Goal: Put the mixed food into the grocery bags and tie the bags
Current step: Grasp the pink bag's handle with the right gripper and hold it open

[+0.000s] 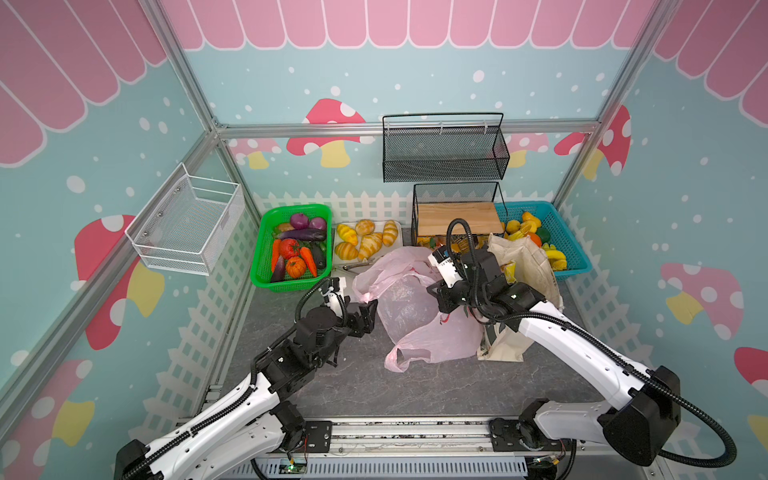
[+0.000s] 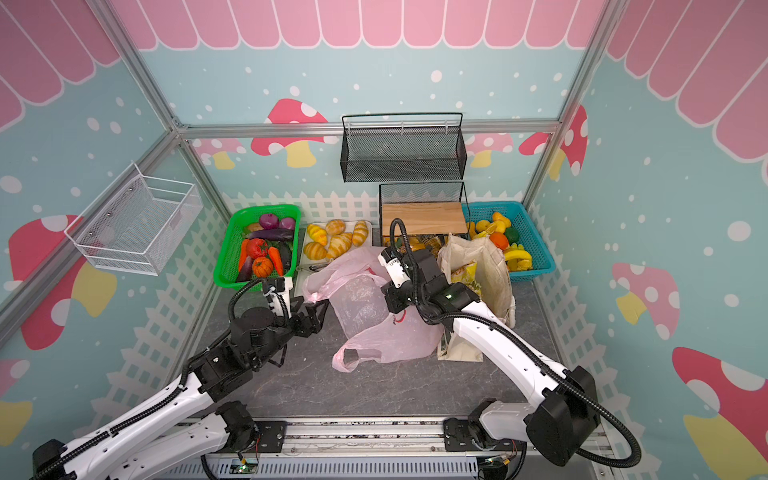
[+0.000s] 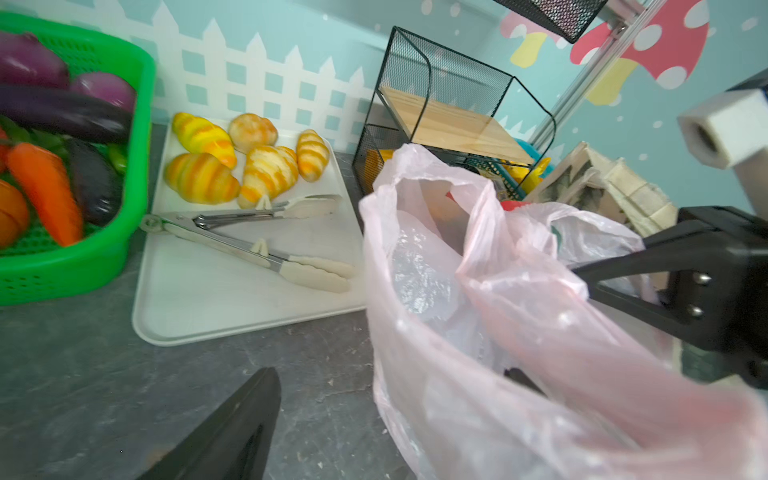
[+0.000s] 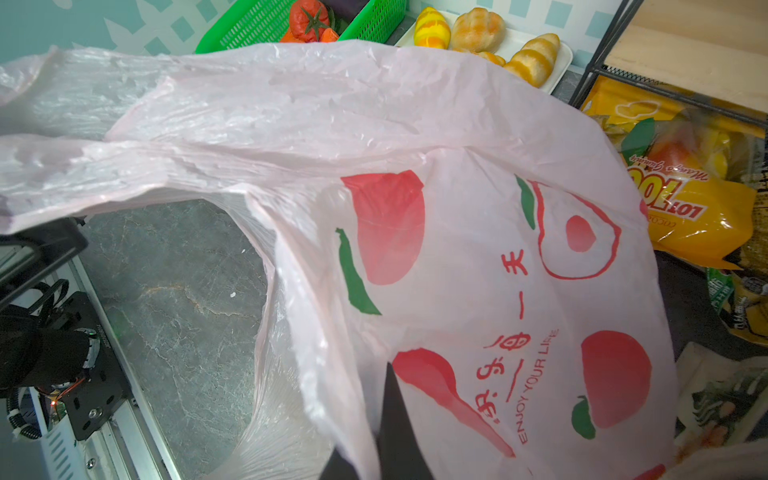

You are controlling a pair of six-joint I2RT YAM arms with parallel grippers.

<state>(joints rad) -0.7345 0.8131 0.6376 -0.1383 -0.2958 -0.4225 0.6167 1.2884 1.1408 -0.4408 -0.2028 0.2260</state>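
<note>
Top views, green basket (image 1: 286,286): far left; tomato (image 1: 289,248), pumpkin (image 1: 296,267), carrot (image 1: 308,259) and eggplant (image 1: 277,269) lie inside, unbagged.
Left gripper (image 1: 372,316): spread wide at the bag's left handle, clamping nothing.
Pink bag (image 1: 415,316): middle of the bench (image 1: 374,395), slumped; long axis far-to-near, mouth gaping leftward; contents unclear, untied.
Right gripper (image 1: 435,291): pressed together, pinching the pink bag's right rim.
Canvas tote (image 1: 528,266): right, leaning; yellow snack packet (image 1: 509,272) inside; untied.
</note>
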